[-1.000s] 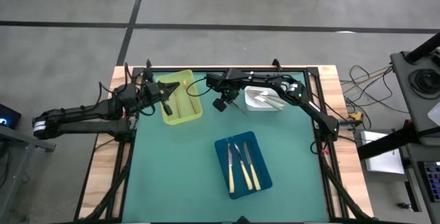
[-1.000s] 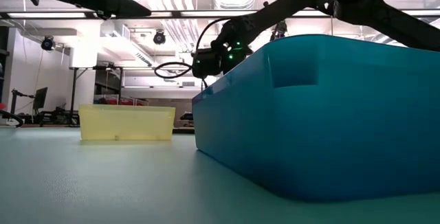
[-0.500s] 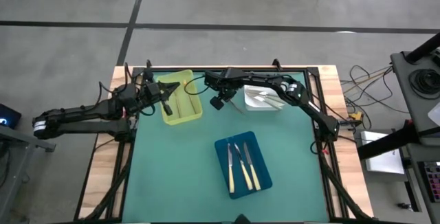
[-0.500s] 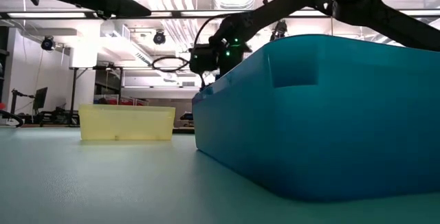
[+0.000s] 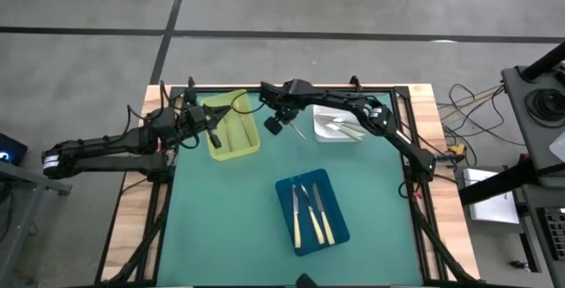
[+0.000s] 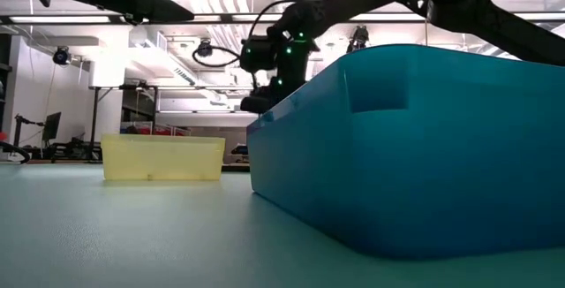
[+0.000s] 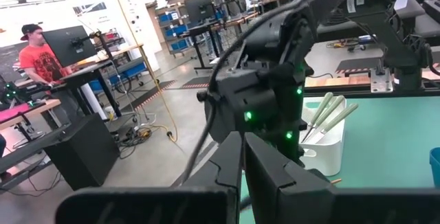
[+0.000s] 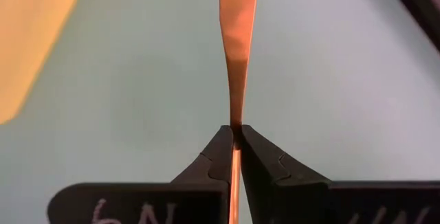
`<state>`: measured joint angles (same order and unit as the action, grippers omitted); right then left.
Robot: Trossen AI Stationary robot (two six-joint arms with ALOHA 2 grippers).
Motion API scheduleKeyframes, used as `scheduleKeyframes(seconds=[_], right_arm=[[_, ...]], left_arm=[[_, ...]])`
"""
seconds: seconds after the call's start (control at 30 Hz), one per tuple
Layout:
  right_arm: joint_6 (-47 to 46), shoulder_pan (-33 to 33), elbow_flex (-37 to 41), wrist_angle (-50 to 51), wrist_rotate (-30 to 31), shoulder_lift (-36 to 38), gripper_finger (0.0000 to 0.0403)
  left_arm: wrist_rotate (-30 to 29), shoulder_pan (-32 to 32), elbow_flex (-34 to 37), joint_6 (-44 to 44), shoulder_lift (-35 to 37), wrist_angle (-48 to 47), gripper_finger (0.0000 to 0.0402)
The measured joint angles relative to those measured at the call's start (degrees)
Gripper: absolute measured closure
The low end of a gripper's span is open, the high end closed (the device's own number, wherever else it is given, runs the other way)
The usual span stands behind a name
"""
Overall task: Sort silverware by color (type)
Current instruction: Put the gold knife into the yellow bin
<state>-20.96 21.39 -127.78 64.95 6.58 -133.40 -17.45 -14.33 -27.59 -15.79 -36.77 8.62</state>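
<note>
Right gripper (image 8: 234, 141), 1 copper knife (image 8: 237, 52) pinched

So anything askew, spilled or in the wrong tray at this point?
Nothing stands out. Three cream-handled knives lie in the blue tray, pale-green-handled pieces in the white tray, thin utensils in the yellow tray. The right claw is shut on a copper-coloured knife between yellow and white trays.

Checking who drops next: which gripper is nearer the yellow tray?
Left. The left gripper hovers over the yellow tray; the right gripper, shut on a copper knife, is just beside it.
</note>
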Motion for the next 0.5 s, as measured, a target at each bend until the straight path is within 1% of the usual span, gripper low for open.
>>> scheduleKeyframes(seconds=[0.37, 0.5], right_arm=[[-1.54, -0.37, -7.0, 1.17, -0.99, 0.11, 0.0394], [-0.88, -1.29, -7.17, -1.66, -1.04, 0.68, 0.0394]], left_arm=[[0.0, 0.0, 0.0, 0.0, 0.02, 0.35, 0.0402], [0.02, 0.0, 0.0, 0.0, 0.04, 0.33, 0.0402]])
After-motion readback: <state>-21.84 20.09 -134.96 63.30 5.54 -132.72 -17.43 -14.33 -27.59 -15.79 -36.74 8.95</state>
